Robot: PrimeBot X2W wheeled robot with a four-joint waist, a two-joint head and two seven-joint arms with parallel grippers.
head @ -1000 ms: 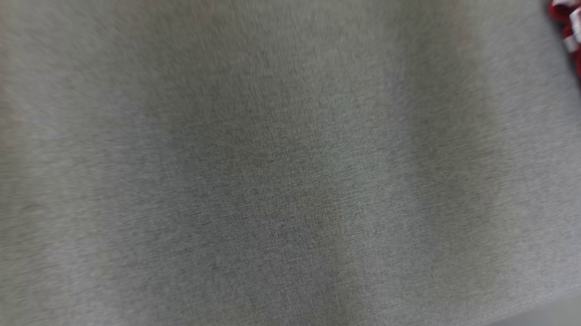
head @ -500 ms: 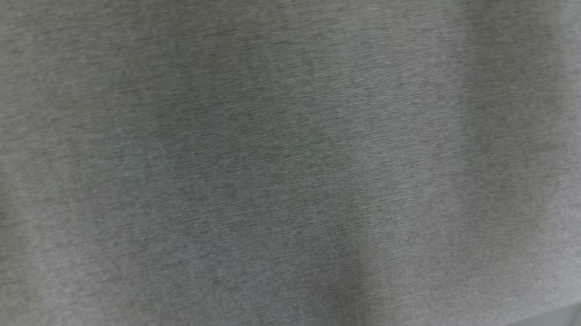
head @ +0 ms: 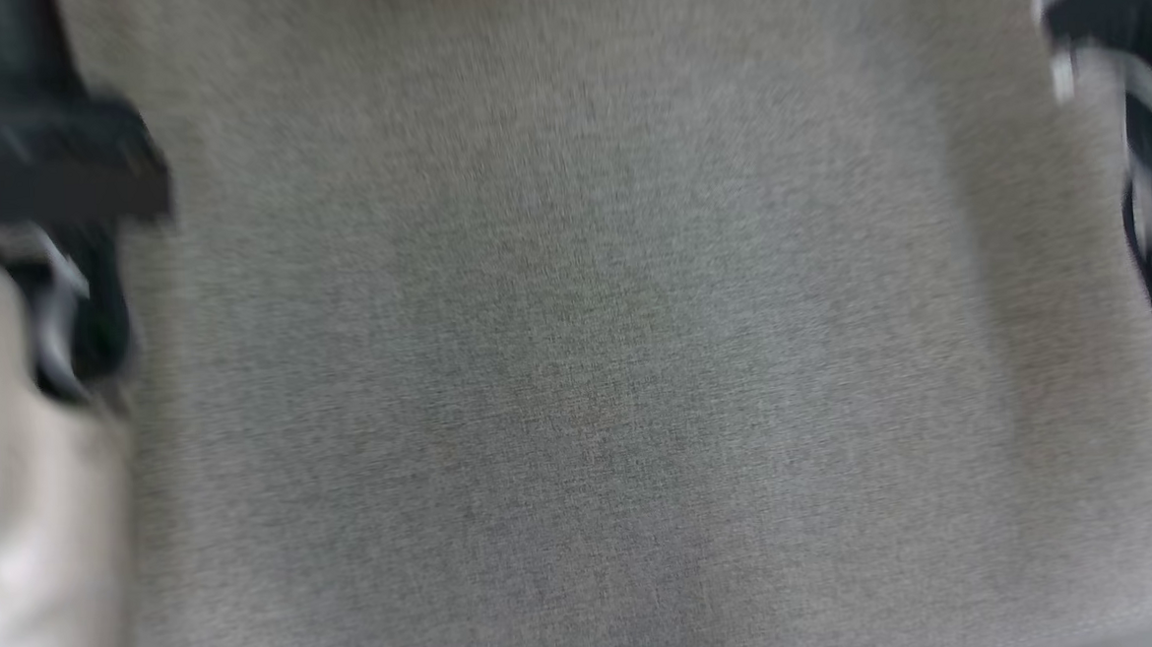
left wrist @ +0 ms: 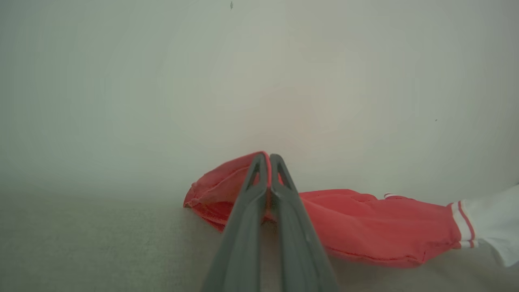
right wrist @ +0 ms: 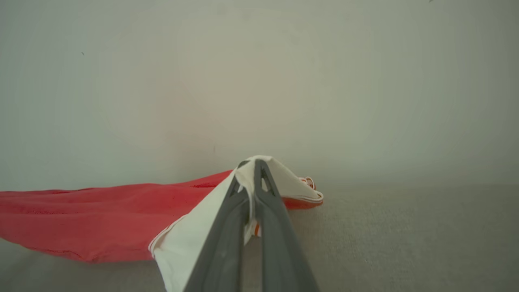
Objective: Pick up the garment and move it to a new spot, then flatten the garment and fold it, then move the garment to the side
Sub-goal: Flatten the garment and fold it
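1. Red-and-white garment (left wrist: 365, 227) hangs low between the two claws. It is stretched out sideways over the grey cloth-covered counter (head: 578, 363). The lower edge looks to brush the surface, but I can't tell for sure whether it touches.
2. Grip, left claw (left wrist: 268, 156): clenched on a red edge of the fabric, pinched right at the tips, with the cloth bunched up behind them.
3. Grip, right claw (right wrist: 253, 162): clenched on the white section. A white fold is draped over the tips, and red cloth runs off toward the other arm.
4. Striped trim (left wrist: 463, 225) marks the join between the red body and the white part, so the hold runs roughly end to end.
5. Head view is motion-blurred: bare grey counter in the middle, pale left forearm (head: 14, 511) at the edge.
6. Step, my read: this is the tail of the pick-and-move or the start of flattening. It's a two-point hold with the cloth spread but not laid down.
7. Next move calls for:
   - keeping the claws apart so the span holds its tension
   - lowering both together and dragging the hem across the counter to pull out wrinkles
   - letting go only once the fabric rests flat
8. Risk: both pinches sit at the very tips, so a jerk could slip one corner and collapse the spread.
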